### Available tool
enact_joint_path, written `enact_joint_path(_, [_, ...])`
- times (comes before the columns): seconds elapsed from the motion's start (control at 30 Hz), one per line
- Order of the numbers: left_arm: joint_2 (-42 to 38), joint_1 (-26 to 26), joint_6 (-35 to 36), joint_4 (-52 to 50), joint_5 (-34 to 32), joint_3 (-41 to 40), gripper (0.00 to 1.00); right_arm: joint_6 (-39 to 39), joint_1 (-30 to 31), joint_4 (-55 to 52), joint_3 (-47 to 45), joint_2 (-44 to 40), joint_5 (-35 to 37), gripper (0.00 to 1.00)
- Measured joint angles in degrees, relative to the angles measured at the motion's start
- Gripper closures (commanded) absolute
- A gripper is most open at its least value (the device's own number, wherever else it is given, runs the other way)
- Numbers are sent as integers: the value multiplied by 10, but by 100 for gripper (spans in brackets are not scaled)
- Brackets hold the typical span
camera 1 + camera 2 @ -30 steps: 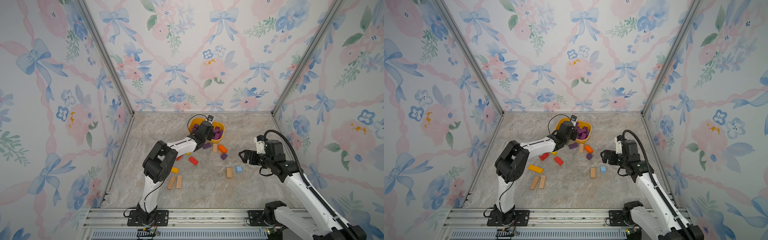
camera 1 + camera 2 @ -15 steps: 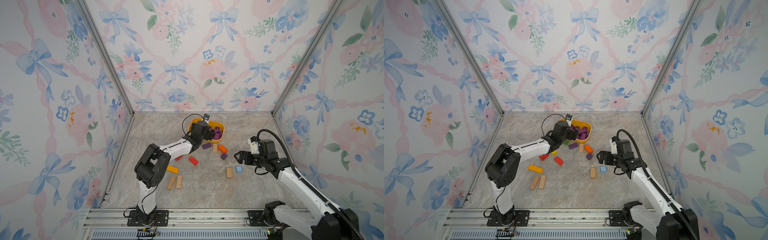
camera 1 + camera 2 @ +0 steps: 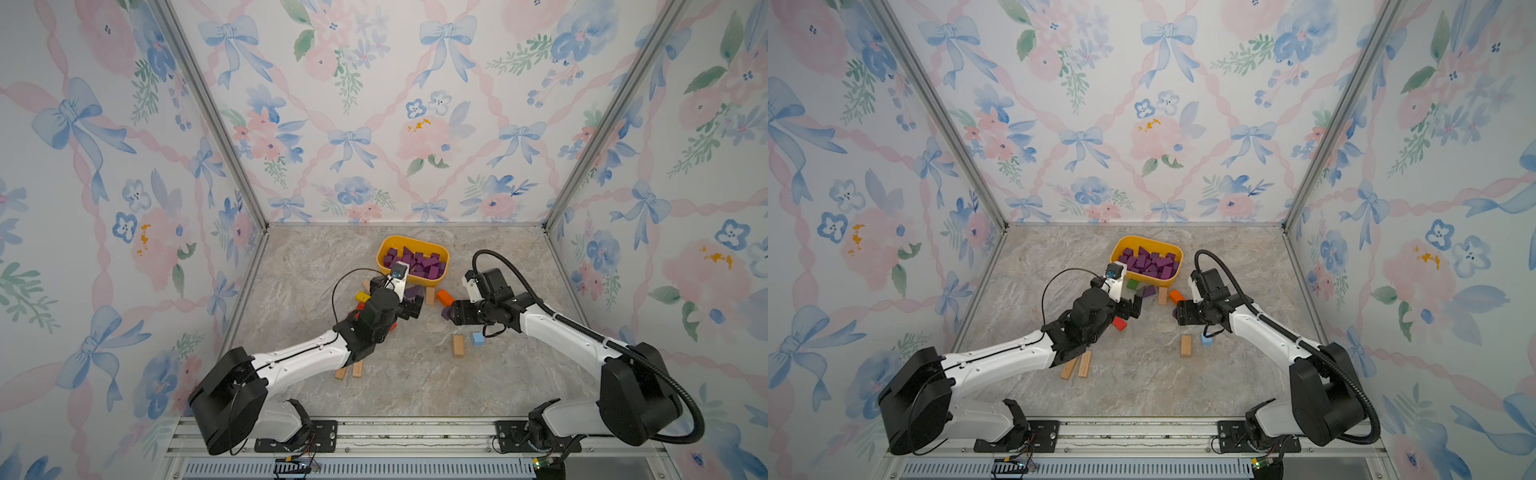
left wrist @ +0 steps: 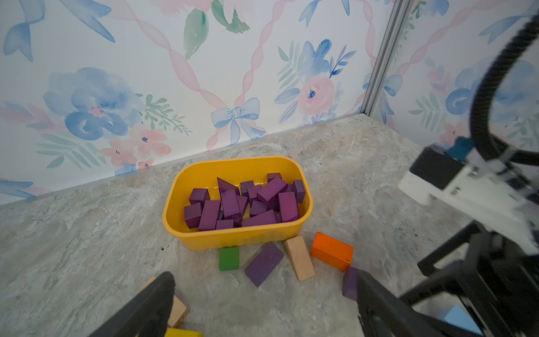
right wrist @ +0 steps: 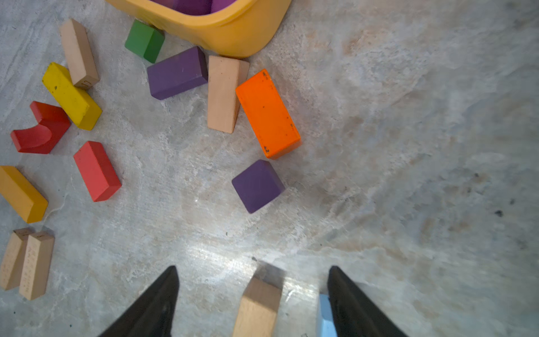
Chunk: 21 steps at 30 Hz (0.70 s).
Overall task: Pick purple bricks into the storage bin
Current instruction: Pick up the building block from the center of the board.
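The yellow storage bin (image 3: 382,254) (image 3: 1116,254) (image 4: 233,237) (image 5: 233,32) stands at the back of the floor, with several purple bricks (image 4: 230,204) (image 3: 415,262) piled inside. A purple bar (image 4: 264,264) (image 5: 176,73) (image 3: 413,292) lies just in front of it. A purple cube (image 5: 256,185) (image 4: 350,283) sits nearer, beside an orange block. My left gripper (image 4: 264,275) (image 3: 415,307) hangs open and empty in front of the bar. My right gripper (image 5: 253,268) (image 3: 451,311) is open over the floor, close to the cube, holding nothing.
Around the bin lie an orange block (image 5: 267,113), a tan bar (image 5: 223,93), a green cube (image 5: 144,40), a yellow bar (image 5: 71,96) and red pieces (image 5: 96,170). A tan bar (image 5: 258,306) and light blue cube (image 5: 323,315) lie under my right gripper. Two tan bars (image 3: 349,370) sit nearer the front.
My left gripper has drawn back from over the bin to the floor in front of it. My right gripper has moved left toward the purple cube, its jaws a little narrower.
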Motion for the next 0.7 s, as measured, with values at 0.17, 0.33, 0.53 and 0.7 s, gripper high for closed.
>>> enact_joint_path(0.17, [-95,-12,-18,11,-10,-108,2,17,8,10,33,63,6,36])
enact_joint_path(0.33, [-191,-16,-29,24,-20,-198,2,44,11,16,45,111,7,45])
enact_joint_path(0.53, [-247,-16,-29,28,-24,-263,2,65,27,17,70,154,22,49])
enact_joint_path(0.7, [-263,-16,-23,31,-23,-267,2,78,31,15,94,181,40,51])
